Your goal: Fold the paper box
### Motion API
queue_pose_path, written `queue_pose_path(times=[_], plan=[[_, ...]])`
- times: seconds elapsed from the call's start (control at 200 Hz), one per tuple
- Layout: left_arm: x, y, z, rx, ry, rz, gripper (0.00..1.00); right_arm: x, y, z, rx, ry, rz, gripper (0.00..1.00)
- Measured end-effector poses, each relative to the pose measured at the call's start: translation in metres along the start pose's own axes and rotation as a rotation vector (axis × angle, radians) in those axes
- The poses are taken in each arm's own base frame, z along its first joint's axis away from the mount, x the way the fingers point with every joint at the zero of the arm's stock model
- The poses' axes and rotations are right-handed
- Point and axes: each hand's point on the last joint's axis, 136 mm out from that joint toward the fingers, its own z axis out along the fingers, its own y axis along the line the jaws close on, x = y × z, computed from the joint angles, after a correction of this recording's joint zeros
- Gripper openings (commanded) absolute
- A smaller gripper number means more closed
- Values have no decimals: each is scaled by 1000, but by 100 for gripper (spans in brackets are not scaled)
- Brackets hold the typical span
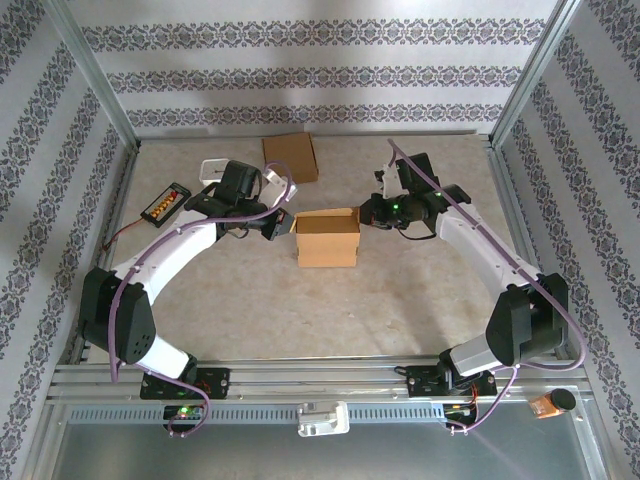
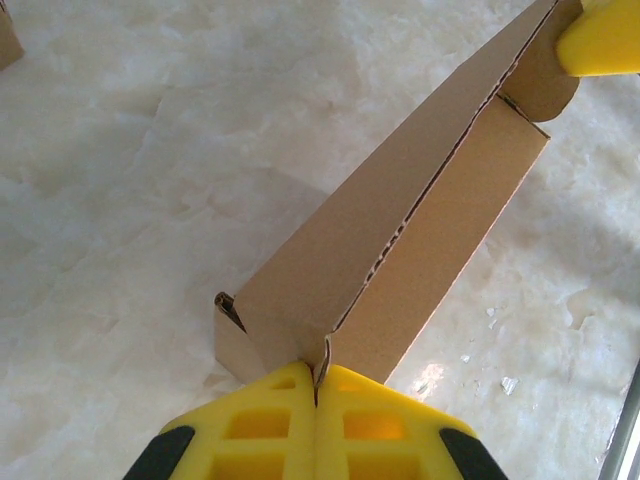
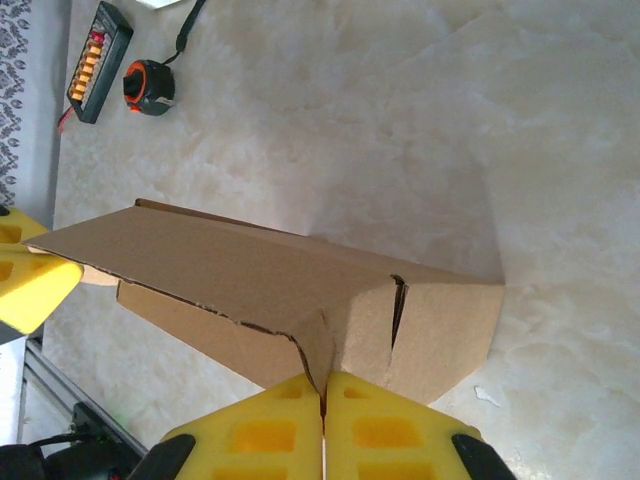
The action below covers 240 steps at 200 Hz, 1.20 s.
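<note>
We hold the cardboard box (image 1: pixel 328 240) by both ends near the middle of the tabletop (image 1: pixel 400 310).
Our left end effector (image 1: pixel 283 226) sits at the box's 9 o'clock, its yellow pads (image 2: pixel 268 425) shut tight on the edge of a brown flap at that end; our right end effector (image 1: pixel 366 213) sits at 3 o'clock, its pads (image 3: pixel 262 432) likewise clamped on the flap edge at the opposite end; the box hangs above the tabletop, and a long flap runs along its top from one grip to the other; a flat cardboard piece (image 1: pixel 290 157) lies well apart at the box's 11 o'clock; a black tester with orange buttons (image 1: pixel 166 204) lies at 9 o'clock, by the tabletop's left edge, with a tape measure (image 3: pixel 148 85) just beside it.
</note>
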Motion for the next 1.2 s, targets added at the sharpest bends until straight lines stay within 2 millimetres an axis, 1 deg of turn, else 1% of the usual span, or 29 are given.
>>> queue_pose_path(times=[0.57, 0.854, 1.199], plan=[[2, 1, -2, -52, 6, 52, 3, 1, 7, -3, -38, 19, 57, 7], [2, -6, 1, -39, 7, 69, 3, 2, -5, -6, 40, 17, 1, 6], [2, -9, 2, -29, 7, 73, 3, 2, -12, -6, 76, 12, -59, 5]])
